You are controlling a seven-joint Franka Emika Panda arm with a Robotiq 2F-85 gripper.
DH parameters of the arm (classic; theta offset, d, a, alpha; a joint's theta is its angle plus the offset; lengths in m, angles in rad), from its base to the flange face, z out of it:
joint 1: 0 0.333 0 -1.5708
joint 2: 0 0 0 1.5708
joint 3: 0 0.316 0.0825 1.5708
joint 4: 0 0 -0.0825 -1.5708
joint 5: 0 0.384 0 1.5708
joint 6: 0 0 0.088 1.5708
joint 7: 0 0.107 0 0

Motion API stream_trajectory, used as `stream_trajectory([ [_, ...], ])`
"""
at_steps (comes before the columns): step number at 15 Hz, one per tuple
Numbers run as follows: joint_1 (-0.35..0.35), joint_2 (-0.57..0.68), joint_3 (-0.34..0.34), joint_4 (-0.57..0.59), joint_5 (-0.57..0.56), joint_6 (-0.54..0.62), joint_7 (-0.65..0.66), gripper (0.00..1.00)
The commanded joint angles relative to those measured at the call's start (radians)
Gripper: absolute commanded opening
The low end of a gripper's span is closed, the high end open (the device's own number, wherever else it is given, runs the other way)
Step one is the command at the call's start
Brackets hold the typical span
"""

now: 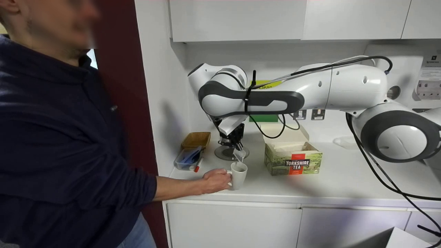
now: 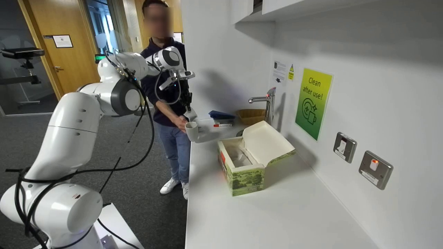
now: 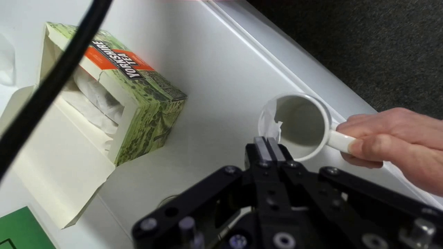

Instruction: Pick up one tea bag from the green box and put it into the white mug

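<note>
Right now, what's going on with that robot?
A black robot gripper pinches a thin, papery white tea bag, its lower end at the mouth of a plain white ceramic mug. A person's hand holds the mug by its loop handle. The rectangular green cardboard tea box stands open on the white counter.

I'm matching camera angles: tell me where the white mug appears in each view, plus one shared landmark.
In an exterior view: white mug, just right of centre, lower half.
In an exterior view: white mug, just left of centre, near mid-height.
Wrist view: white mug, right of centre, mid-height.
Shared landmark: green box, right of the white mug in both exterior views, left in the wrist view.
</note>
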Motion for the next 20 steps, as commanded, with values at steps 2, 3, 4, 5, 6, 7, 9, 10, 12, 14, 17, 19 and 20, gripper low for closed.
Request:
stream_trajectory([
  [2,0.009,-0.017,-0.007,-0.012,-0.027,-0.020,-0.017,0.00],
  [3,0.008,-0.016,-0.007,-0.010,-0.026,-0.020,-0.017,0.00],
  [4,0.008,-0.016,-0.007,-0.009,-0.026,-0.020,-0.017,0.00],
  [5,0.008,-0.016,-0.007,-0.008,-0.026,-0.021,-0.017,0.00],
  [6,0.009,-0.014,-0.008,-0.006,-0.023,-0.026,-0.008,0.26],
  [7,0.008,-0.013,-0.008,-0.005,-0.023,-0.030,-0.012,0.27],
  [9,0.007,-0.014,-0.007,-0.005,-0.021,-0.028,-0.012,0.42],
  [10,0.007,-0.013,-0.007,-0.004,-0.020,-0.028,-0.011,0.49],
  [12,0.006,-0.014,-0.007,-0.002,-0.018,-0.027,-0.010,0.64],
  [14,0.003,-0.018,-0.006,-0.002,-0.014,-0.024,-0.011,0.79],
  [17,-0.004,-0.021,-0.006,-0.001,-0.007,-0.020,-0.011,0.99],
  [19,-0.011,-0.023,-0.008,-0.001,-0.002,-0.019,-0.010,1.00],
  [20,-0.014,-0.024,-0.011,-0.002,-0.001,-0.017,-0.011,1.00],
])
